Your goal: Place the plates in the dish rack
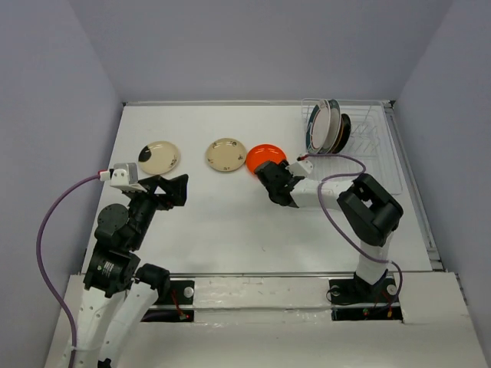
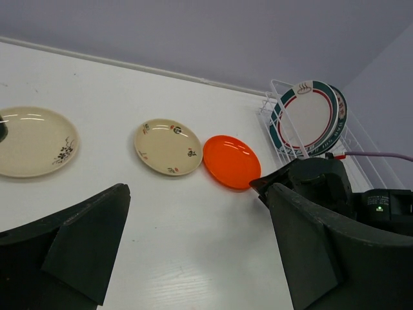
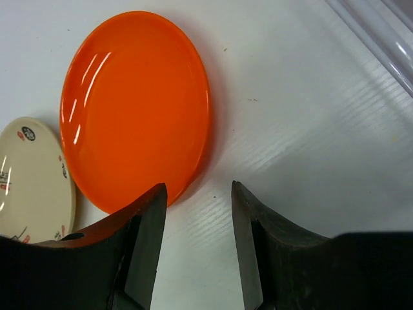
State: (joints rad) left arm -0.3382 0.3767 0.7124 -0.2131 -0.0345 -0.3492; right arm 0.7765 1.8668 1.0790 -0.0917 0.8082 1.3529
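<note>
Plates, orange-red [image 1: 265, 157] [image 2: 231, 161] [image 3: 135, 106]: one, lying flat on the table [image 1: 230, 238]. It serves as the reference for all the entries below.

Right end effector [image 1: 270, 176] [image 3: 197, 194]: at the near rim of the orange-red plate, pointing toward it. The jaws are parted by a narrow gap and hold nothing. In the wrist view one finger [image 3: 145, 245] overlaps the plate's near edge, while the other sits over bare table just beside that edge. Contact with the rim cannot be determined.

Left end effector [image 1: 182, 190] [image 2: 197, 194]: well apart from the orange-red plate, to its left and nearer the arm bases. The jaws are spread wide and empty.

Cream plate with dark marks [image 1: 225, 156] [image 2: 169, 146] [image 3: 32, 181]: flat, just beside the orange-red plate on its left. The rims are close or touching.

Second cream plate [image 1: 159, 157] [image 2: 32, 142]: flat, farther left of the orange-red plate, in the same row.

Dish rack [image 1: 376, 153]: right of the orange-red plate and slightly farther back.

Teal-rimmed white plates [image 1: 322, 126] [image 2: 310, 116]: standing on edge in the dish rack, at the end nearest the orange-red plate.

Darker plate [image 1: 344, 132]: upright just behind the teal-rimmed plates.
</note>
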